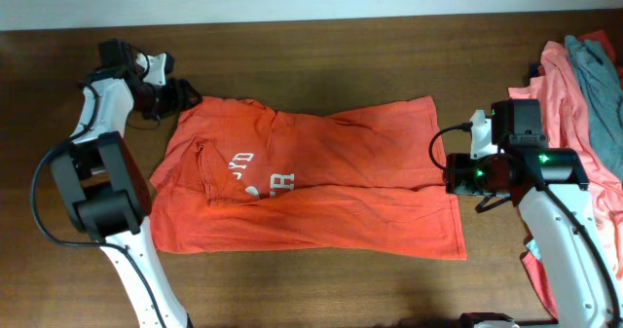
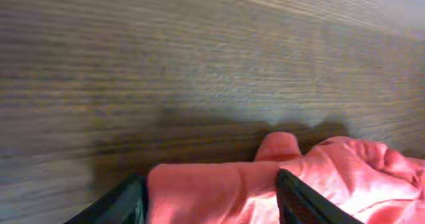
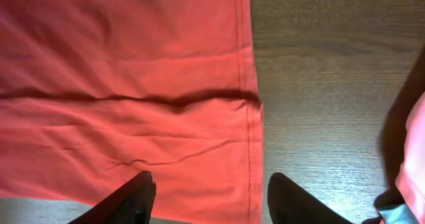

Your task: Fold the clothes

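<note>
Orange-red T-shirt [image 1: 311,187], flat and creased on the table [image 1: 321,55]: left fingers [image 2: 119,204] straddle bunched cloth at its left-end corner, grip not discernible; right fingers [image 3: 133,201] spread empty over its opposite hem; risk: a shallow pinch slips on lifting, skewing the fold.

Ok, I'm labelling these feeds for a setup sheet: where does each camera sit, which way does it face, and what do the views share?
Overhead: fixed above the table, looking straight down; both arms show, left gripper at the top-left corner of the orange-red T-shirt, right gripper by its right hem.
Left wrist: on the left arm, looking low across the wood; its fingers flank bunched shirt fabric.
Right wrist: on the right arm, looking down on the hem; its fingers show at the bottom.
Shared: the T-shirt appears in all three.
</note>
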{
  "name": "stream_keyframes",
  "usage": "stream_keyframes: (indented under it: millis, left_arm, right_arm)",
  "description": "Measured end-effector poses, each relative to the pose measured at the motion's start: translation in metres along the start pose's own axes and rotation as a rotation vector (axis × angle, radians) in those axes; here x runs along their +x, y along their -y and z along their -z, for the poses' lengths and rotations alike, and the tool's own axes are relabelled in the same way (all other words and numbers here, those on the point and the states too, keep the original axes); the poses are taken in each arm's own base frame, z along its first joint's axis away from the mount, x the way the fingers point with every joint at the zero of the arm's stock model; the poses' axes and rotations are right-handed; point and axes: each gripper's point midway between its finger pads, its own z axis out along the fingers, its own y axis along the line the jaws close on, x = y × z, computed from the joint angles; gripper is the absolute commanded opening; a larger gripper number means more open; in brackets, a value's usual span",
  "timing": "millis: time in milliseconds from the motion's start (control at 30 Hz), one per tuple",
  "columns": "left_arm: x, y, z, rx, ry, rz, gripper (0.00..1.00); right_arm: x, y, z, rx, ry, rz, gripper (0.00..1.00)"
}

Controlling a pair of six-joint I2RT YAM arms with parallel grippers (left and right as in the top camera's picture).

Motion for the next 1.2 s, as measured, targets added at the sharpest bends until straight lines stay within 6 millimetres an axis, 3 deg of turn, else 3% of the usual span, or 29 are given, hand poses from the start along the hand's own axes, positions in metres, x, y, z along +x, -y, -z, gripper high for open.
stream_keyframes:
  millis: [167,300,400,567,667,767,900,933,1200]
  left_arm:
    - [0.002,0.0,-0.004,0.016,-0.007,0.005,0.2]
    - [0.003,0.0,-0.004,0.016,-0.01,0.006,0.05]
    - [0.009,0.0,0.0,0.017,-0.04,0.029,0.01]
    - [0.018,-0.001,0.009,0.02,-0.089,0.073,0.0]
    - [0.03,-0.005,0.013,0.008,-0.135,0.124,0.0]
    - [0.038,-0.009,0.015,-0.013,-0.163,0.152,0.0]
    - [0.043,-0.011,0.016,-0.024,-0.185,0.163,0.0]
    - [0.044,-0.011,0.016,-0.027,-0.188,0.166,0.0]
    - [0.048,-0.014,0.017,-0.051,-0.204,0.172,0.01]
  right_arm:
    - [0.0,0.0,0.0,0.0,-0.002,0.004,0.6]
    - [-0.001,0.0,0.0,0.0,0.004,0.007,0.58]
    - [-0.016,-0.001,0.001,-0.002,0.063,0.016,0.52]
    - [-0.05,-0.002,-0.005,-0.007,0.179,0.028,0.56]
    - [-0.081,-0.008,-0.028,-0.055,0.241,0.047,0.62]
    - [-0.107,-0.012,-0.069,-0.092,0.269,0.063,0.66]
    - [-0.131,-0.01,-0.108,-0.103,0.301,0.073,0.68]
    - [-0.142,-0.009,-0.127,-0.107,0.312,0.074,0.68]
    - [-0.163,0.016,-0.174,-0.094,0.314,0.016,0.68]
